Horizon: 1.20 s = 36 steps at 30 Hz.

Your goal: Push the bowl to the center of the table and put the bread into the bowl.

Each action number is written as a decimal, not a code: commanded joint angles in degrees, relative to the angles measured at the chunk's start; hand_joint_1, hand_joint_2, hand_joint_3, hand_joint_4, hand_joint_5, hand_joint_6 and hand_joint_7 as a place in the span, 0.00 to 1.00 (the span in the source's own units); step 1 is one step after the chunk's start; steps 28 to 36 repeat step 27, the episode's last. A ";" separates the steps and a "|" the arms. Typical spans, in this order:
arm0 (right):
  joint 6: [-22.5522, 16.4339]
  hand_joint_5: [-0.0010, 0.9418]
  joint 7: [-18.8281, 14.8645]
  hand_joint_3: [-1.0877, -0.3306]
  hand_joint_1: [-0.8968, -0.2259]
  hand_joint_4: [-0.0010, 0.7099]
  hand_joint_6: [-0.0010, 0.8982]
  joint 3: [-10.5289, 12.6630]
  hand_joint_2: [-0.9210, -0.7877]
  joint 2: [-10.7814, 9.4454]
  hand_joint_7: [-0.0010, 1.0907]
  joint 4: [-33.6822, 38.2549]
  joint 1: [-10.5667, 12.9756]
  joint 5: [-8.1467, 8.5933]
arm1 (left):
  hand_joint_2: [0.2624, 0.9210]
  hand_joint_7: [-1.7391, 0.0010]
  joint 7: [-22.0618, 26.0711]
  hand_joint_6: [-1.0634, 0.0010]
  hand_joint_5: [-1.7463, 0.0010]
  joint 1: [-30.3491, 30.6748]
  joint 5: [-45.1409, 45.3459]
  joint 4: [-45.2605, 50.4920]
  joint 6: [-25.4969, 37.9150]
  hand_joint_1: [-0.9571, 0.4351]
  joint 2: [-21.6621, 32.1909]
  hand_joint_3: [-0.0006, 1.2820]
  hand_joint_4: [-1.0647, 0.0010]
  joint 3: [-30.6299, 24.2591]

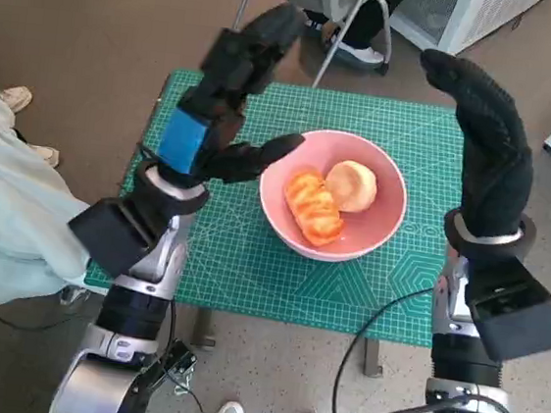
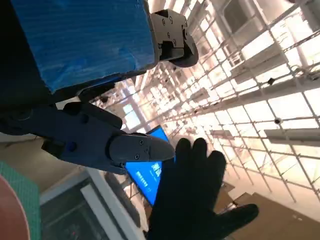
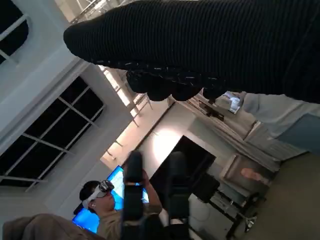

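1. The pink bowl [image 1: 334, 195] sits between the two hands, and the bread [image 1: 313, 207] is already in it.
2. The left hand [image 1: 230, 98] is nearer, raised just beside the bowl, fingers apart, holding nothing.
3. The right hand [image 1: 485, 150] is raised too, flat and empty.

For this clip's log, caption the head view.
Bread lies in pink bowl mid-table; left hand and right hand raised, holding nothing.

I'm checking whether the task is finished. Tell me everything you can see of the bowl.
The bowl is pink, round, smooth and glossy, upright on the green cutting mat near the table's middle. Inside lie a striped orange bread and a pale round bun, side by side. Neither hand holds it; the left hand hovers by its rim.
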<state>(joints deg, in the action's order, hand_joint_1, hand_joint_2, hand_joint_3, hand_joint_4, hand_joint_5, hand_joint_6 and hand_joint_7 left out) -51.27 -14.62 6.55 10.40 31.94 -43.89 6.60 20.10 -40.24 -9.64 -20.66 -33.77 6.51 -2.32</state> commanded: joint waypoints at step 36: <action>2.91 0.00 0.67 0.40 0.47 0.44 0.04 -1.26 0.00 -1.10 0.71 0.99 -1.02 -0.49 | 1.00 0.57 -1.38 1.00 0.98 4.35 -0.36 4.96 2.77 0.38 0.41 0.21 0.79 -1.09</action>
